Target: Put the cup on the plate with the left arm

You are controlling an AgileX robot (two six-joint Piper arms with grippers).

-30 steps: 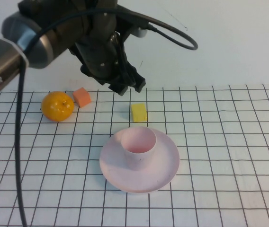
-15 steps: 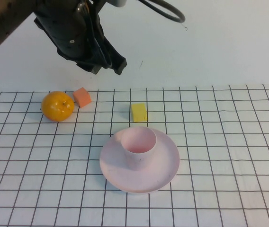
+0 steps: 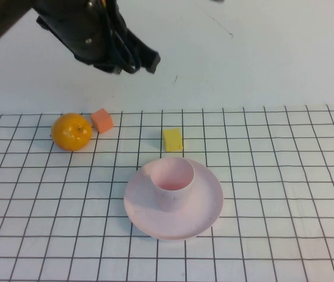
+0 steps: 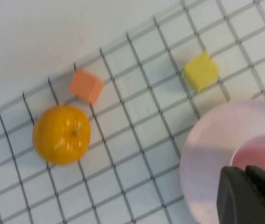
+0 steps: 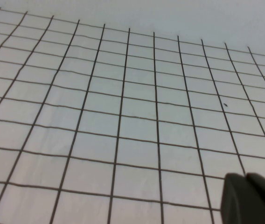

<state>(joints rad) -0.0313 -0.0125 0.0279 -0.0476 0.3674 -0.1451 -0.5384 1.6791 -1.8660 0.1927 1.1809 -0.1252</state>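
Observation:
The pale pink cup (image 3: pixel 169 181) stands upright on the round pale pink plate (image 3: pixel 207 210) in the middle of the gridded cloth. My left gripper (image 3: pixel 144 61) hangs high above the table's far edge, up and to the left of the cup, shut and empty. In the left wrist view its black fingers (image 4: pixel 235 196) are pressed together over the plate (image 4: pixel 207 149) and the cup's pink inside (image 4: pixel 263 154). My right gripper (image 5: pixel 245 179) shows only in the right wrist view, shut and empty over bare gridded cloth.
An orange fruit (image 3: pixel 71 131) and a small orange cube (image 3: pixel 102 120) lie at the far left, and a yellow cube (image 3: pixel 172 139) lies just behind the plate. They also show in the left wrist view: fruit (image 4: pixel 61 134), orange cube (image 4: pixel 86 86), yellow cube (image 4: pixel 201 71).
My left arm has lifted up and back to the left, away from the cup. The cup and plate have not moved.

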